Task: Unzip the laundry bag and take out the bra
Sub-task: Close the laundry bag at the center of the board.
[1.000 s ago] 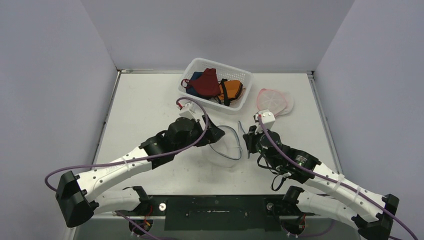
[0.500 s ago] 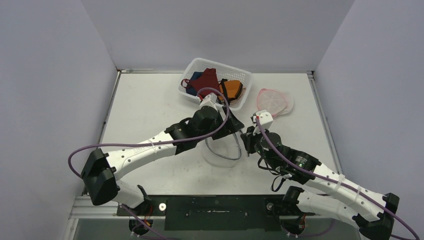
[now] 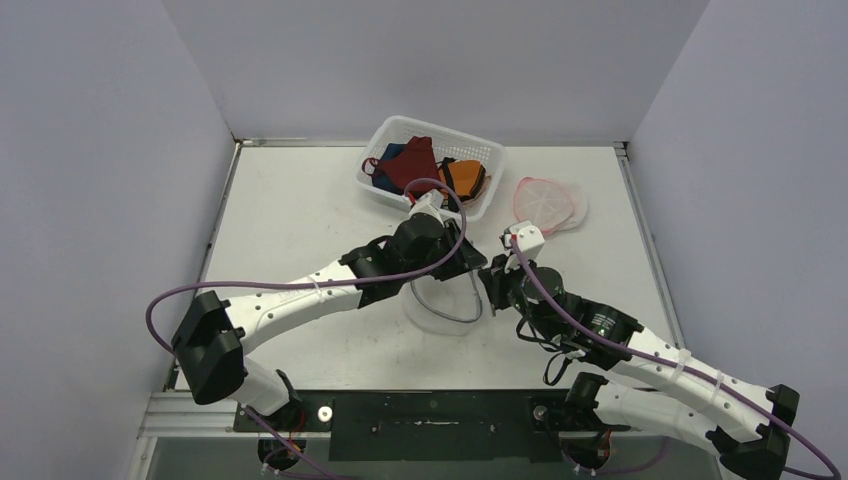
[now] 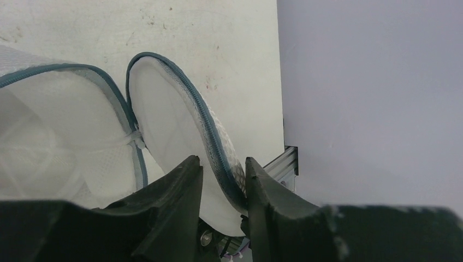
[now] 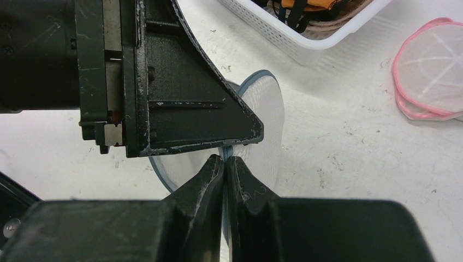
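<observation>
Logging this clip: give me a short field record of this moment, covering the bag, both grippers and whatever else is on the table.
laundry bag: white mesh, blue-grey zip rim, unzipped, flap open
left gripper: fingers either side of the flap's rim; firm grip unclear
right gripper: shut on the bag's rim
bra: not made out in the bag
basket: white, behind the bag, holds red, blue and orange garments
pink-rimmed mesh bag: right of the basket

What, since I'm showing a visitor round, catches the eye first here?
Mid-table, the right gripper is pinched shut on a white mesh laundry bag's grey-blue zip edge, while the left gripper straddles it. Behind, a basket holds colourful bras, with a pink-rimmed bag to its right.
</observation>
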`<state>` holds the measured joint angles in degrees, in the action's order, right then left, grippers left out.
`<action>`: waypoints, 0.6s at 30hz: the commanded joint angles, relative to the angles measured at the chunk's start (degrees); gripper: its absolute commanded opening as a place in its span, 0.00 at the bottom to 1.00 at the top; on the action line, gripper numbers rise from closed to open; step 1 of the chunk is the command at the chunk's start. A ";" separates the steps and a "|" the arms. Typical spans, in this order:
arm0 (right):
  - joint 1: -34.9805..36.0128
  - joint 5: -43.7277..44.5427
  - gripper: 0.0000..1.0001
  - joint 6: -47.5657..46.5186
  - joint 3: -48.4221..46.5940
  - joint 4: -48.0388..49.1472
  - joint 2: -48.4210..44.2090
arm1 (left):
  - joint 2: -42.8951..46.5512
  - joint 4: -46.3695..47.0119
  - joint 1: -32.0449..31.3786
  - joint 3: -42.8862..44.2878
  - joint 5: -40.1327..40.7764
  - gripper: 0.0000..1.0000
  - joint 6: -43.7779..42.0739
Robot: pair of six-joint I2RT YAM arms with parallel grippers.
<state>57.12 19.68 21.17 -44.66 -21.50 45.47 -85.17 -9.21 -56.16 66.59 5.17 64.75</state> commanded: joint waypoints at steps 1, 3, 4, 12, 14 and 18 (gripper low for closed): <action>0.69 -0.92 0.05 -0.70 -1.89 3.16 -0.66 | -0.31 2.92 -0.15 2.04 -0.88 0.29 -0.33; 0.79 -1.19 0.06 -0.60 -2.28 2.69 -0.35 | -0.11 3.02 -0.18 1.89 -0.81 0.21 -0.26; 0.84 -1.36 0.08 -0.54 -2.46 2.42 -0.30 | 0.05 3.12 -0.12 1.76 -0.61 0.17 -0.29; 0.88 -5.20 0.58 0.22 -4.63 0.26 -0.87 | 1.48 4.66 0.37 0.12 -0.21 0.00 -0.23; 0.88 -6.28 0.72 0.80 -5.33 -0.46 -1.09 | 2.19 5.52 0.74 -0.69 -0.42 0.00 -0.37; 0.88 -6.22 0.84 2.65 -4.96 -0.27 -2.88 | 3.52 9.43 2.36 -3.58 -3.58 0.00 -1.11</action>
<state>57.47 14.44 21.93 -47.77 -22.35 44.97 -84.90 -6.33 -55.46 65.21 4.01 65.06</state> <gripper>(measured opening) 0.806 0.022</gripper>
